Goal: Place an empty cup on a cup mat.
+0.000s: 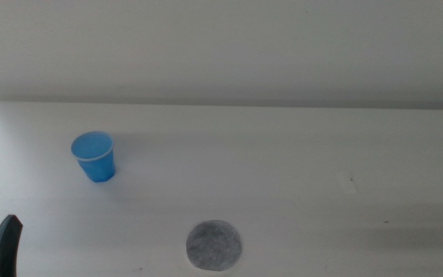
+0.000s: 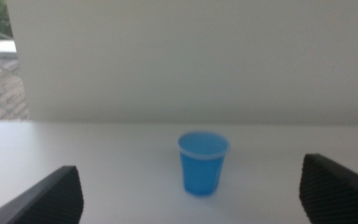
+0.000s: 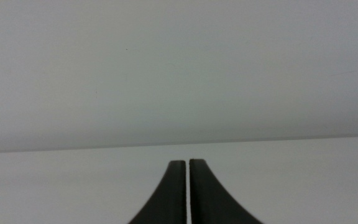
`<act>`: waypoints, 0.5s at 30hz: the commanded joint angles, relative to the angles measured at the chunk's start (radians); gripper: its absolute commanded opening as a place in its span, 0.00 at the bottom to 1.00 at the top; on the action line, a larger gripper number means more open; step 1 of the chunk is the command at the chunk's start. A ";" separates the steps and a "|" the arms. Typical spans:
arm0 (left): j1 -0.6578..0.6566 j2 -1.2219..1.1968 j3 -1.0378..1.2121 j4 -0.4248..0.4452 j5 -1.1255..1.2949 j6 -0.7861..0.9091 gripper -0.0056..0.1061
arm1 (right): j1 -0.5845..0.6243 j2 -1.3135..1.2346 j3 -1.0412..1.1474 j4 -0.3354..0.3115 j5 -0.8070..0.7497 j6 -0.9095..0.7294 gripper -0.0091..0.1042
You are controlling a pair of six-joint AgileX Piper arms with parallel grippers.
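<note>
Middle view: the small bright blue plastic cup (image 1: 94, 156), tapered with a paler rim, stands upright and empty on the white table (image 1: 298, 169), well apart from the flat round speckled grey cup mat (image 1: 214, 245). The left gripper (image 1: 1, 248) shows only a dark jaw tip.

Left wrist view: jaws spread wide, cup (image 2: 202, 162) ahead between them, untouched.

Right wrist view: the right gripper (image 3: 187, 186) has its jaws closed, holding nothing.
</note>
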 commanded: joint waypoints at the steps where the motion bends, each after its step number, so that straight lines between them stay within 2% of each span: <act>1: -0.003 0.045 -0.036 -0.003 0.039 -0.018 0.89 | 0.002 -0.036 0.035 -0.010 -0.006 -0.001 0.07; 9: -0.020 0.640 -0.637 0.005 0.548 -0.023 0.89 | 0.002 -0.036 0.035 -0.010 -0.006 -0.001 0.07; 15: -0.020 1.062 -1.018 0.034 0.833 -0.021 0.89 | 0.002 -0.036 0.035 -0.010 -0.006 -0.001 0.07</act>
